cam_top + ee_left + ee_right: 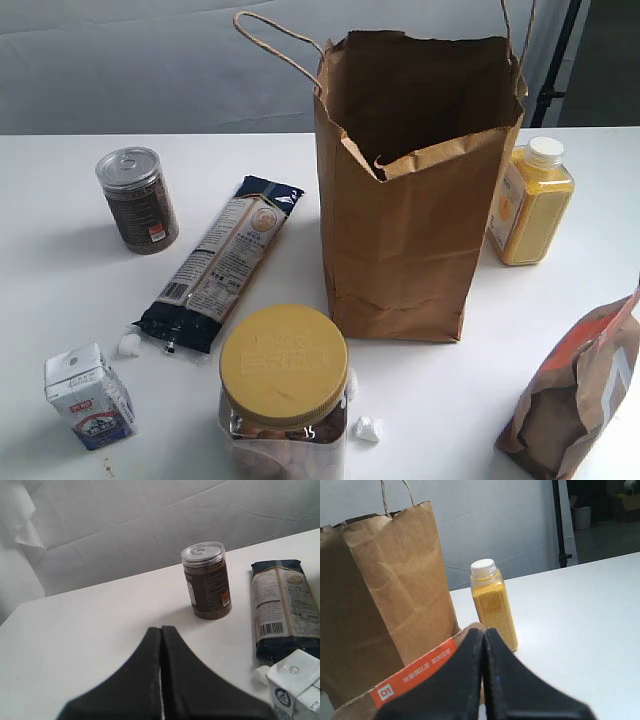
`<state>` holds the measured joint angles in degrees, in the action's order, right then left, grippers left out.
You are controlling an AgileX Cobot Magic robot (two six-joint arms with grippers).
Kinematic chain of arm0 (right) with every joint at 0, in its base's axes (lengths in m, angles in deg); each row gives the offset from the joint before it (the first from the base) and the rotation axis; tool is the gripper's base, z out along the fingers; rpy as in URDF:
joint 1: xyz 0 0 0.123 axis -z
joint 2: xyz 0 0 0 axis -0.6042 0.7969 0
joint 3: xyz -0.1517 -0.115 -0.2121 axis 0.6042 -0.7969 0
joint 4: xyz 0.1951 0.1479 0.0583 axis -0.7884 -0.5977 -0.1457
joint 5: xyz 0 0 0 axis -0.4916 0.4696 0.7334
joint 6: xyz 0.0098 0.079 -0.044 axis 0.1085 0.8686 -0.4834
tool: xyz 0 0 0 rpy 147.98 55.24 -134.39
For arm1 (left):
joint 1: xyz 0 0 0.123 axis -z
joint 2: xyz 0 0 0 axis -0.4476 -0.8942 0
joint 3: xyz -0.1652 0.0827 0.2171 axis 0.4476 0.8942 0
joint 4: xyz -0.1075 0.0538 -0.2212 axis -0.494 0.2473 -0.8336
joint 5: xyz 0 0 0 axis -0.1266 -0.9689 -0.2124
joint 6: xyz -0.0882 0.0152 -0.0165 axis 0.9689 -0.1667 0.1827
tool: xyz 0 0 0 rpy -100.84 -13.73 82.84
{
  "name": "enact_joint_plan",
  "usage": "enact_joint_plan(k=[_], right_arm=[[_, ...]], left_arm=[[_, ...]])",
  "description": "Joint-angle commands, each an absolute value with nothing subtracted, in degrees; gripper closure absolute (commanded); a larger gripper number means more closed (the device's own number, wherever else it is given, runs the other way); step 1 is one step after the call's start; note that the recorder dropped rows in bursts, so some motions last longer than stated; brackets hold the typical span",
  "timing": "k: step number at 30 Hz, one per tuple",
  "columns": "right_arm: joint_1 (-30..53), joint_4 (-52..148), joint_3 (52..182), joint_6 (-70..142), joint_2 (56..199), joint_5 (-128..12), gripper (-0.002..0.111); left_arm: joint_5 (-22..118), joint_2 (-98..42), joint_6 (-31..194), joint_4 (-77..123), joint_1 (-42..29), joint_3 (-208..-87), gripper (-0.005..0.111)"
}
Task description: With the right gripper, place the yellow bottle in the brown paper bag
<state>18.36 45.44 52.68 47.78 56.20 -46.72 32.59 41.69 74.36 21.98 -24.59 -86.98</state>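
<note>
Right gripper (483, 634) jaws together, empty. Open up, clear pouch (575, 400), grab yellow bottle (533, 205) mid-body, just R of brown paper bag (400, 240).

Printed pouch (415, 676), at 4 o'clock from the brown paper bag (400, 230): orange band with a white square logo that appears to read "D1", then a line of white Chinese characters too small to read

Noodle packet (285, 605), at 9 o'clock from the bag: barcode, digits illegible

Can (206, 582), small carton (295, 682), jar lid (284, 365), yellow bottle (532, 205): print present, none legible
</note>
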Motion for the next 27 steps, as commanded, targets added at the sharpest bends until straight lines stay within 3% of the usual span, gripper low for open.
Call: enact_joint_plan(k=[1,6,12,14,17,20,24,27], right_arm=[[18.2,45.7,52.5,47.5,55.9,-48.4,0.108],[18.2,43.5,52.5,54.6,55.9,-50.4,0.108],[18.2,45.1,63.7,56.6,60.2,-47.9,0.108],[18.2,46.9,67.6,56.6,65.6,-47.3,0.108],[18.2,50.6,82.5,52.5,86.0,-28.9,0.108],[18.2,52.6,93.9,49.8,99.9,-20.2,0.108],[18.2,43.7,107.8,37.1,115.9,-10.5,0.108],[18.2,37.9,113.6,30.1,125.4,-9.5,0.090]], left_arm=[[32.8,41.8,74.8,21.9,-24.4,-86.7,0.107],[32.8,41.8,74.8,21.9,-24.4,-86.7,0.107],[32.8,41.8,74.8,21.9,-24.4,-86.7,0.107],[32.8,41.8,74.8,21.9,-24.4,-86.7,0.107],[32.8,41.8,74.8,21.9,-24.4,-86.7,0.107],[32.8,41.8,74.8,21.9,-24.4,-86.7,0.107],[32.8,41.8,74.8,21.9,-24.4,-86.7,0.107],[32.8,41.8,74.8,21.9,-24.4,-86.7,0.107]])
